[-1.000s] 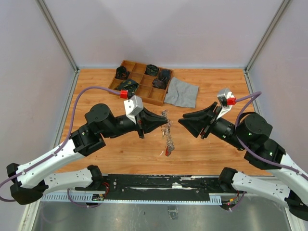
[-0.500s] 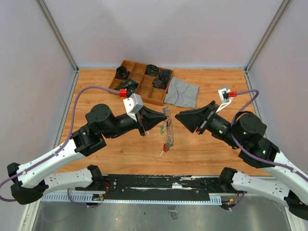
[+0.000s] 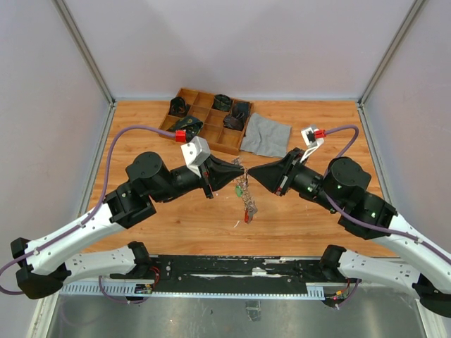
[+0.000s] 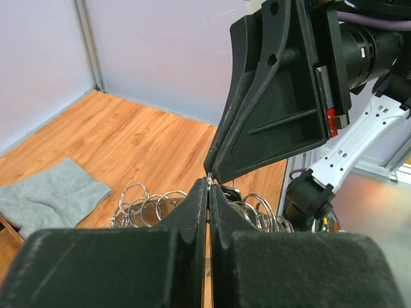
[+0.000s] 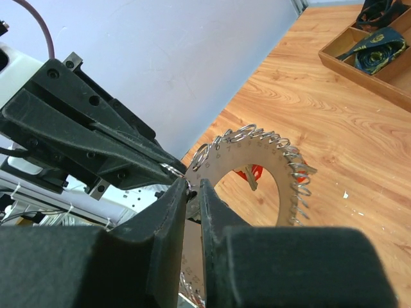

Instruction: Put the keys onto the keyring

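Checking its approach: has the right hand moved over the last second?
Yes. The right hand moved left: from below the middle of the grey cloth to below its left edge, close to the left hand.

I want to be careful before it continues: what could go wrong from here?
The left gripper pinches the keyring only at its edge, above the table; it might slip and drop. The right gripper has its tips at the same spot, so they may knock it loose.
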